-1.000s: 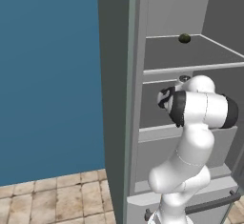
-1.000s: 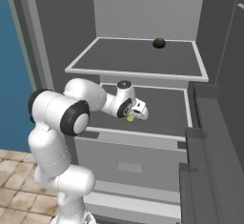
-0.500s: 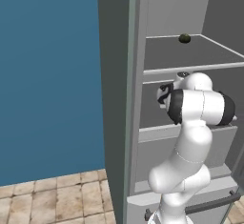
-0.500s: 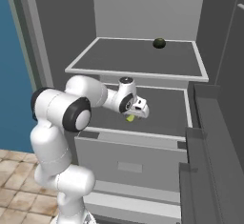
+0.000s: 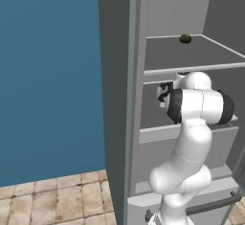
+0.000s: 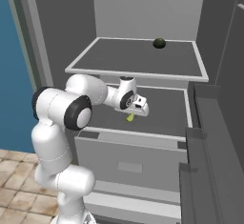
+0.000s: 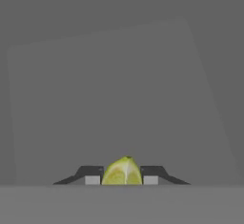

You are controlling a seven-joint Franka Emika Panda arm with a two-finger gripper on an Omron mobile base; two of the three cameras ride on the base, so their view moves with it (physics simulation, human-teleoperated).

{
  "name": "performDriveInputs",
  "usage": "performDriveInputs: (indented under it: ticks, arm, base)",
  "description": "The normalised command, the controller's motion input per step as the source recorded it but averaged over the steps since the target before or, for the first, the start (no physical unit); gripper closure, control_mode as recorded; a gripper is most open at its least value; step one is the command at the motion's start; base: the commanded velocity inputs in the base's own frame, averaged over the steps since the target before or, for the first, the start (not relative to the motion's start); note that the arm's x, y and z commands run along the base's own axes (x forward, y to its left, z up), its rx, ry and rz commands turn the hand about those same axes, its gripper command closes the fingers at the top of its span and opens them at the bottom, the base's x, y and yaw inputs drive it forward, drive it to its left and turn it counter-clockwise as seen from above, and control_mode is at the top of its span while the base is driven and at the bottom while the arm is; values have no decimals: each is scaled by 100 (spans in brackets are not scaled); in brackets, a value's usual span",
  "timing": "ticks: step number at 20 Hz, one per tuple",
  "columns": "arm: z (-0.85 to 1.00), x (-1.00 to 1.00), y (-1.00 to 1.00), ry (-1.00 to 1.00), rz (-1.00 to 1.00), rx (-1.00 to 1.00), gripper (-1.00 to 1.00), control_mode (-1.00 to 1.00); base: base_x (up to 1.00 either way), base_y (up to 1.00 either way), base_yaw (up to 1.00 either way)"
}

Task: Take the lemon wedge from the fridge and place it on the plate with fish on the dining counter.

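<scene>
The fridge [image 6: 147, 13] stands open, dark grey inside with pale-edged shelves. On its middle shelf [image 6: 167, 106] lies the lemon wedge [image 6: 129, 117], small and yellow-green. My gripper [image 6: 136, 113] reaches in over that shelf and points down at it. In the hand view the lemon wedge [image 7: 122, 171] sits between the two dark fingertips, whose pads [image 7: 92, 180] press against both its sides, so my gripper [image 7: 122, 179] is shut on it. From the left base view, the hand [image 5: 165, 92] is under the upper shelf of the fridge [image 5: 117, 75].
A dark olive ball [image 6: 159, 43] rests at the back of the upper shelf, also seen as the ball [image 5: 185, 39]. A grey drawer front [image 6: 128, 156] sits below the middle shelf. The fridge door [image 6: 214, 170] stands open at the right. A blue wall [image 5: 48, 75] is left.
The fingers have closed from wide open onto the lemon wedge. The arm has barely shifted over the middle shelf.
</scene>
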Motion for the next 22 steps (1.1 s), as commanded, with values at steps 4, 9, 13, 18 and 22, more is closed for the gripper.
performDriveInputs:
  ticks: [4, 9, 13, 18, 22]
  arm:
    - [4, -19, 0, 0, 0, 0, 100, -100]
    - [79, -35, 11, -7, -4, 0, 100, -100]
    - [98, -94, 10, -3, -4, 0, 100, -100]
    - [36, -100, 9, 0, -6, -3, 100, -100]
    - [6, -100, 31, -11, -1, -9, 100, -100]
  base:
    - [0, 0, 0]
    - [0, 0, 0]
    - [0, 0, 0]
    - [0, 0, 0]
    - [0, 0, 0]
